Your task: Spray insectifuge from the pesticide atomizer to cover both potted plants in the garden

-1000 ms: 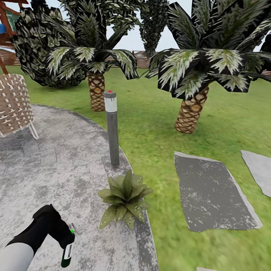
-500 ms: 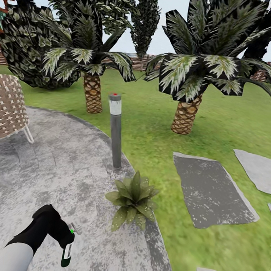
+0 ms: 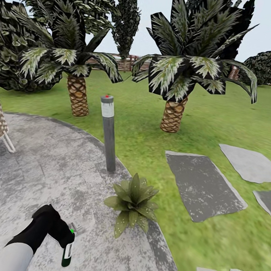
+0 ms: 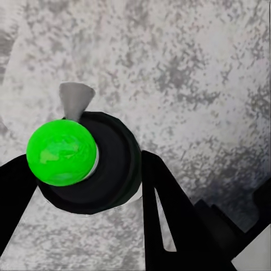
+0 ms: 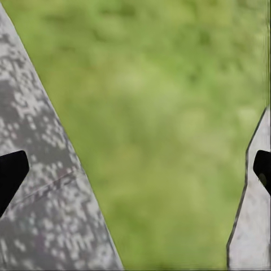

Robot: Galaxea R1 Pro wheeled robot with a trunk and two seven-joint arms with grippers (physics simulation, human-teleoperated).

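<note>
Now | atomizer (image 4: 90, 169) btwn L fingers (image 4: 169, 226), prob. gripped | R fingers (image 5: 11, 175) apart

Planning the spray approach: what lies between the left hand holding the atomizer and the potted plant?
Head view: only bare speckled paving lies between the left hand, holding the pesticide atomizer, and the potted plant.

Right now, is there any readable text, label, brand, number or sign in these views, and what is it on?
None can be read.
The pesticide atomizer in the left tool has a white label band, too small and blurred to show any letters.
The grey post has a pale band with no visible marking.
</note>
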